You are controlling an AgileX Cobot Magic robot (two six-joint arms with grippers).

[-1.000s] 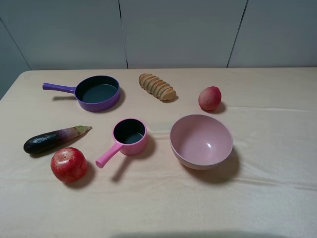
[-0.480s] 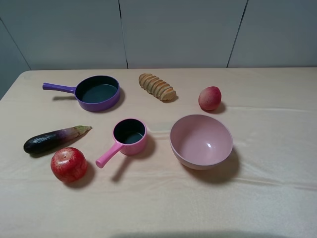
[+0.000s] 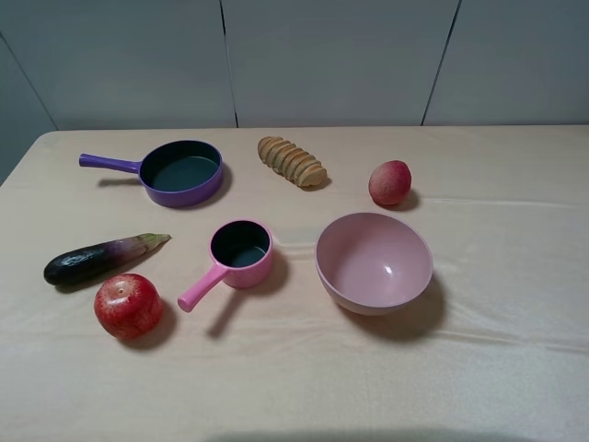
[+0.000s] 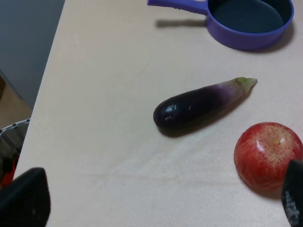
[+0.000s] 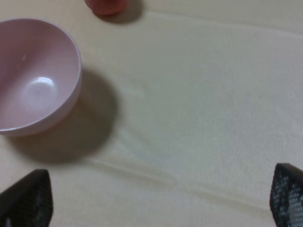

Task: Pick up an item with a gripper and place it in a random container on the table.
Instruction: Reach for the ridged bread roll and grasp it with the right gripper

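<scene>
The tan ridged bread roll point(image 3: 292, 161) lies on the beige table point(image 3: 497, 368) at the back centre. The purple frying pan point(image 3: 180, 171) stands to its left, handle pointing left; it also shows in the left wrist view point(image 4: 250, 21). Neither gripper shows in the exterior high view. My left gripper point(image 4: 161, 208) is open and empty above the table's left side, its fingertips point(image 4: 26, 201) wide apart near the eggplant. My right gripper point(image 5: 161, 198) is open and empty above bare cloth right of the pink bowl.
A dark eggplant point(image 3: 101, 257) and a red fruit point(image 3: 128, 305) lie front left. A pink saucepan point(image 3: 236, 252) and a pink bowl point(image 3: 374, 262) stand in the middle. Another red fruit point(image 3: 390, 182) sits back right. The table's left edge point(image 4: 45, 85) is near my left gripper.
</scene>
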